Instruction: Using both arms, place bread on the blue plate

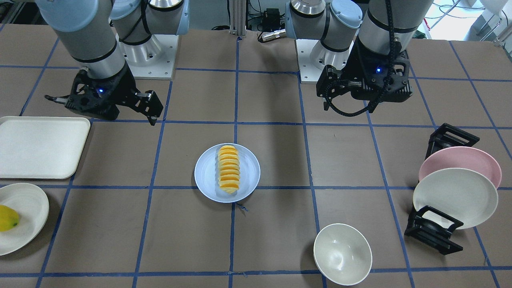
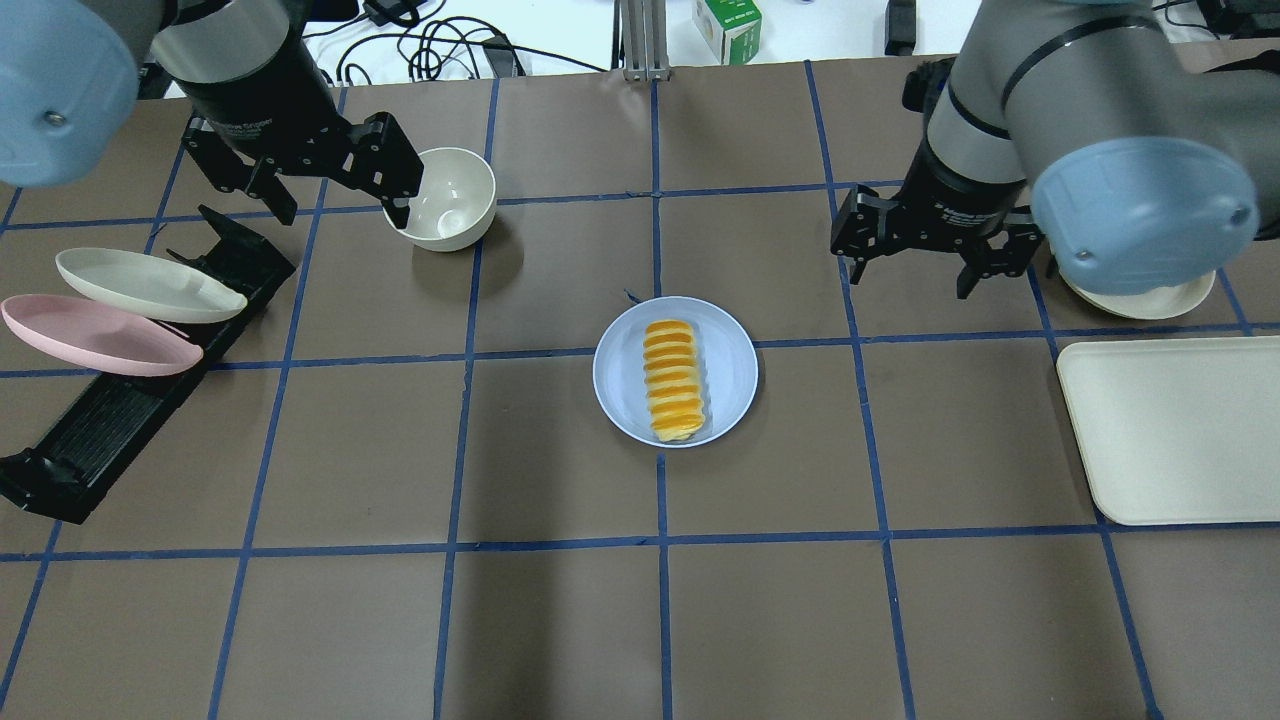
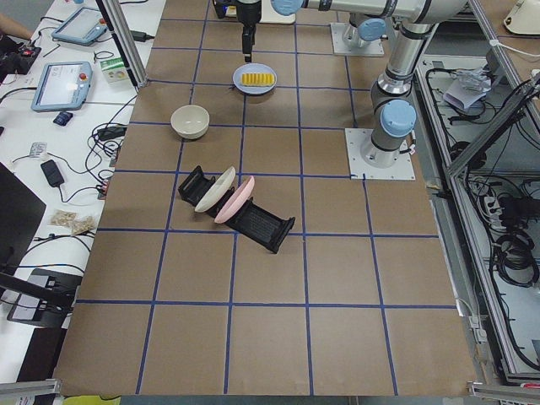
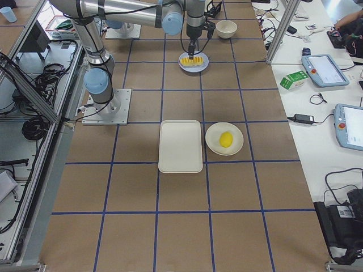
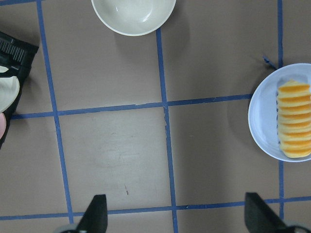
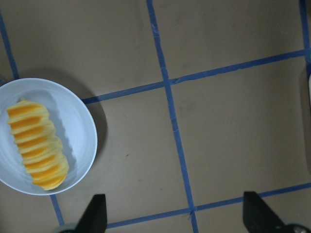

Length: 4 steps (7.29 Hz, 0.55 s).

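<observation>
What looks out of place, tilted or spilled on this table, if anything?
Nothing stands out. The bread lies flat along the middle of the blue plate, inside its rim. The left gripper and right gripper hang open and empty, apart from it.

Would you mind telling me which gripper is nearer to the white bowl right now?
Left. The left gripper hangs high above the table on the white bowl's side; the right gripper is far off on the other side, past the blue plate.
</observation>
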### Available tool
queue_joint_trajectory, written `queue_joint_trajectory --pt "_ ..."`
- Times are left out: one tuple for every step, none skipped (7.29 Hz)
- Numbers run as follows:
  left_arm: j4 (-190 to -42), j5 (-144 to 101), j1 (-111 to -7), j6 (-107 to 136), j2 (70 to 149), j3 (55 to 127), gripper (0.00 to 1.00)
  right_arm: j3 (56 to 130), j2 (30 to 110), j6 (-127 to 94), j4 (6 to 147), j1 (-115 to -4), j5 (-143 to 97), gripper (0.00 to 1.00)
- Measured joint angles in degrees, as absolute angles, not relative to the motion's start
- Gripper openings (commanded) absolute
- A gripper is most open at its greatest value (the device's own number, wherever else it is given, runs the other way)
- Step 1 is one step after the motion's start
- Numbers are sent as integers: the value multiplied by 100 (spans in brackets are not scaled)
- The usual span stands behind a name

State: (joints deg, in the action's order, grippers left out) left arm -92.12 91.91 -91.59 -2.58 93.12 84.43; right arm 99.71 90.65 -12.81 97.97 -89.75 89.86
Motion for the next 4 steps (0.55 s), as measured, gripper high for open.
queue_joint_trajectory --pt "-9217 9185 -9154 -237 9301 8446 100 9967 9263 -1249 9563 -8812 9057 100" --pt "-9219 9179 -9151 -184 9282 8446 100 9938 9431 -1231 9442 -8738 9087 100" --pt "-9219 9177 -9147 -135 9267 8446 100 9889 9549 -1225 9387 -8717 9094 100" --pt "-9220 9176 -9144 -113 9266 8440 100 9862 9629 -1221 9355 -8727 9088 100"
